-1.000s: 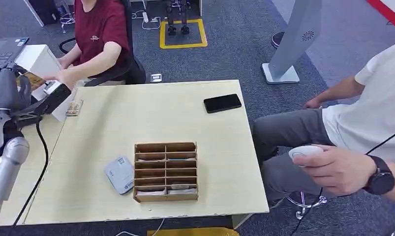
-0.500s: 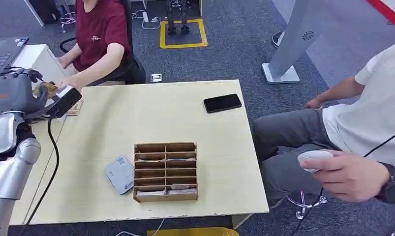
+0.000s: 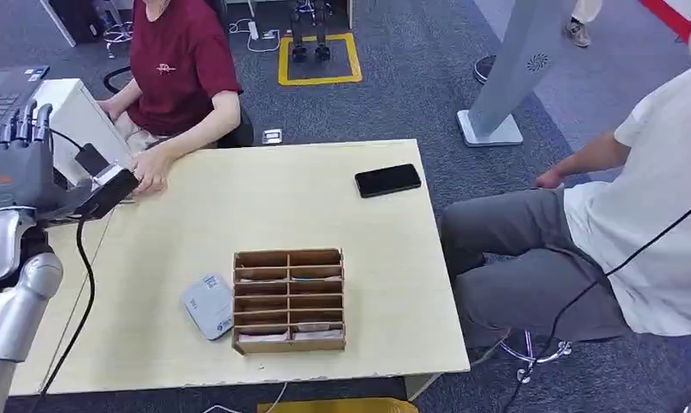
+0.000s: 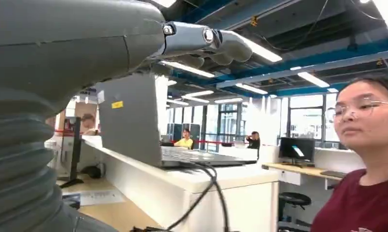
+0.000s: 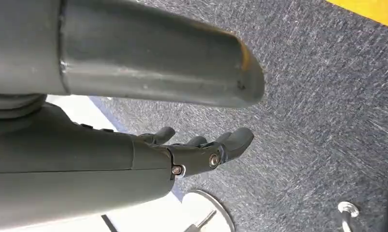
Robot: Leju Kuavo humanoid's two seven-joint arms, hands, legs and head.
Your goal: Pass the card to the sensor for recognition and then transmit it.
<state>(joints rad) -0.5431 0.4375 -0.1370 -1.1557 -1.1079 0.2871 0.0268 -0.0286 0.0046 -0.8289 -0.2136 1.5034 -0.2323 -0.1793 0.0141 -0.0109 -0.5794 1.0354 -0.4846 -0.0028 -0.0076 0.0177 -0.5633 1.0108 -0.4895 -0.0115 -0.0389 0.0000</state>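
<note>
grey carpet runs round a pale wooden table (image 3: 264, 215) with a cardboard sorting tray (image 3: 290, 301), a small white card reader (image 3: 208, 305) just beside it and a black phone (image 3: 388, 180) near the far edge. half a second ago the left hand (image 3: 19, 159) was curled near a person in a red shirt (image 3: 178, 60) with something brownish showing at it — now the fingers stand straight up, spread, with nothing in them. the card itself i cannot find; the person's hand (image 3: 151, 176) rests on the table's corner, so the handover looks done, and the pass over the reader probably too. the left arm is raised at the table's left side, palm away. the right hand (image 5: 196, 150) hangs over the carpet — fingers loosely extended, holding nothing.
</note>
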